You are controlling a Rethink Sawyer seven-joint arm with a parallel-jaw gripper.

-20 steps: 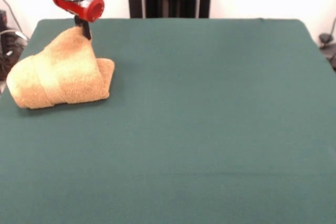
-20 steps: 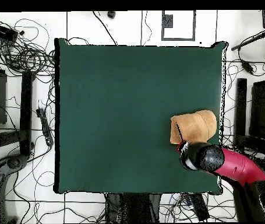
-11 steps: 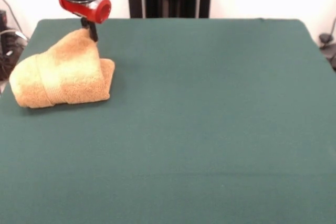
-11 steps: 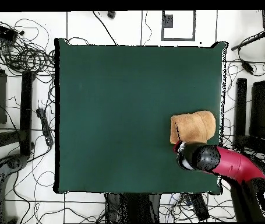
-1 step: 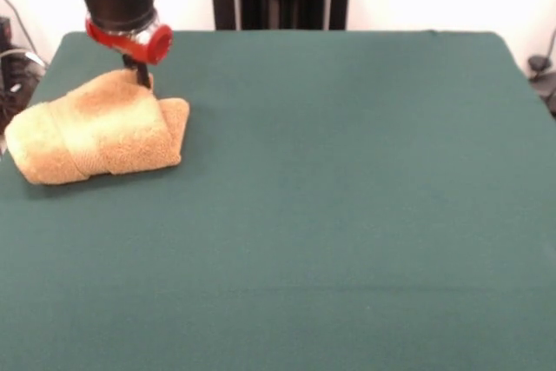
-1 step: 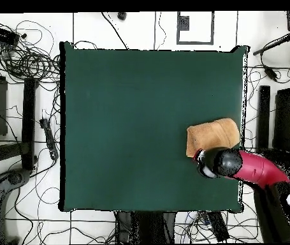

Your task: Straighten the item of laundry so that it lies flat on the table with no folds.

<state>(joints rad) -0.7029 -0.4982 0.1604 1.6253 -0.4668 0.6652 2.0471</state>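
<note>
The item of laundry (image 5: 95, 135) is a golden-tan towel bunched into a folded lump at the far left of the dark green table (image 5: 347, 197). A woven band crosses its left part. My gripper (image 5: 138, 75) comes down from above and is shut on the towel's upper back edge, with only a dark stub showing below the red ring. In the overhead view the towel (image 6: 214, 134) lies near the table's (image 6: 128, 127) right edge. There the red arm's wrist (image 6: 220, 163) covers the towel's lower edge and hides the grip.
The towel's left end reaches almost to the table's left edge in the front view. Cables and dark equipment (image 6: 20, 57) lie on the floor around the table. A cable bundle (image 5: 13, 62) shows beyond the table's far left corner.
The gripper has dropped lower and shifted slightly left. The towel's raised peak has sunk into a flatter lump, and its left end has spread further toward the table edge.
</note>
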